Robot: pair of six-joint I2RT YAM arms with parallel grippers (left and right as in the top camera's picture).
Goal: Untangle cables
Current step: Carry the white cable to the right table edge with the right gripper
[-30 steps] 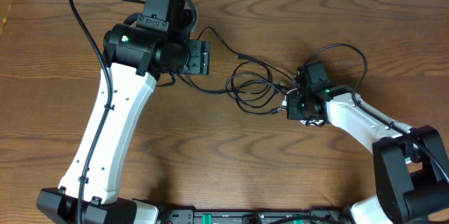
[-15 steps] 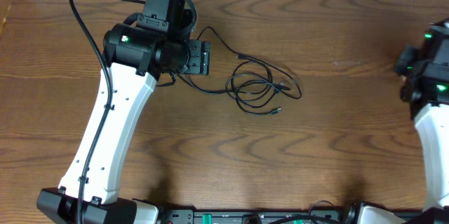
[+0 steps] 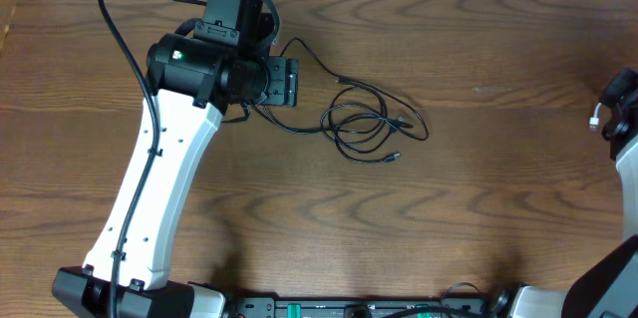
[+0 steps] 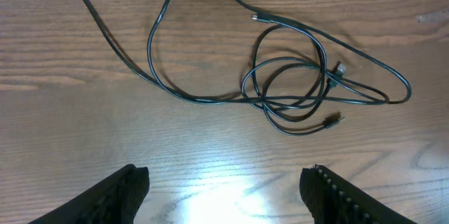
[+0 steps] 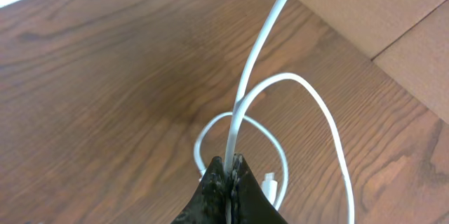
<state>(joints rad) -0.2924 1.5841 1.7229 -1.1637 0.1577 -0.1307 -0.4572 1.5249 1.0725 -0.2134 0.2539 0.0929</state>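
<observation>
A robotics lab workbench: a white-and-black left arm point(image 3: 150, 198) and right arm point(image 3: 630, 198) rise from an equipment rail point(image 3: 329, 309) at the near edge of a wood-grain table point(image 3: 478, 208).

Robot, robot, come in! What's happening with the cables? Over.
Left tool open, short of the black cords, not touching. Right tool shut on the white cord, far right. Black cords in crossed loops on the table.

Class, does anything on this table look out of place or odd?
Yes: the white cord is far from the tangled black cables, pinched in the shut right gripper near the table's right edge.
</observation>
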